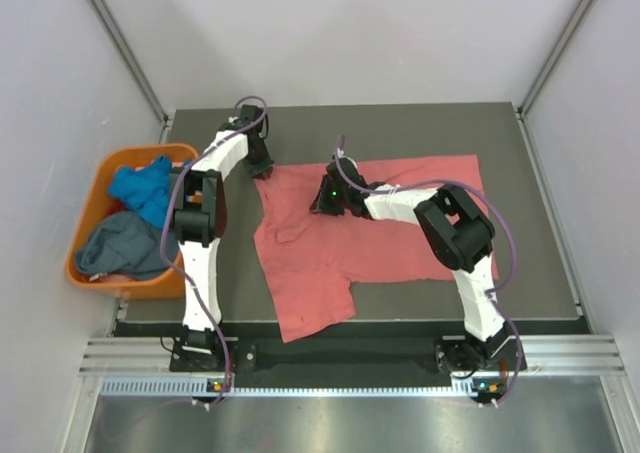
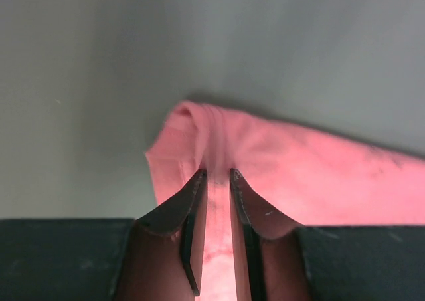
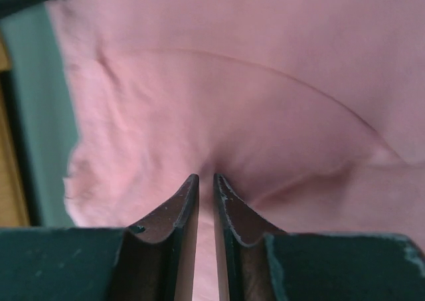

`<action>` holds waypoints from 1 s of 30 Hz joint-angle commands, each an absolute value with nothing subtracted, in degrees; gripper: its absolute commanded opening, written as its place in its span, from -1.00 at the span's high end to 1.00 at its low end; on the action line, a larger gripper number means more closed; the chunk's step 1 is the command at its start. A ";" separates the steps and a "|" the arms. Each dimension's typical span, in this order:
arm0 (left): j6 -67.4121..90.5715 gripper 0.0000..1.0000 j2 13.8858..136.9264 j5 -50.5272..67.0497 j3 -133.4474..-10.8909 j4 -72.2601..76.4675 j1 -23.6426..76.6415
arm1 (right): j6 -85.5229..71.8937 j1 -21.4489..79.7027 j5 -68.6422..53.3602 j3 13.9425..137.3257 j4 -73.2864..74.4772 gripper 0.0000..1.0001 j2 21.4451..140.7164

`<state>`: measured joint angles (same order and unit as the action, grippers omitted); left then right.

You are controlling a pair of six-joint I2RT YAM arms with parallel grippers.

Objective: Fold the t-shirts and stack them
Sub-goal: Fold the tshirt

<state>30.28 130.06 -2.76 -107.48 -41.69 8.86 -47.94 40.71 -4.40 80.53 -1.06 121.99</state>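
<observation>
Hanging over the near edge of the table (image 1: pixel 400 128) at lower centre, the salmon-pink t-shirt (image 1: pixel 320 263) spreads flat toward the upper right. At the left of the frame, the orange tub (image 1: pixel 88 213) holds the slate grey-blue t-shirt (image 1: pixel 120 248) and, behind it, the bright blue t-shirt (image 1: pixel 140 188). Farther in, near mid-frame, the right gripper (image 3: pixel 206 178) has its fingers almost together, just above the pink cloth. Farthest, at the shirt's upper-left corner, the left gripper (image 2: pixel 218 173) is narrowly parted, over a raised fold there.
</observation>
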 commanded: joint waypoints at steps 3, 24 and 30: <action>29.01 0.49 133.94 -8.70 -109.16 -44.47 8.44 | -44.92 40.87 -3.26 75.42 -4.04 0.70 118.93; 25.75 0.37 121.30 -8.26 -108.13 -50.62 9.58 | -39.11 36.21 -6.76 79.36 -2.29 0.59 116.71; 25.84 0.39 111.19 -6.59 -90.80 -45.45 9.84 | -38.15 34.19 -7.91 79.63 -2.55 0.62 120.75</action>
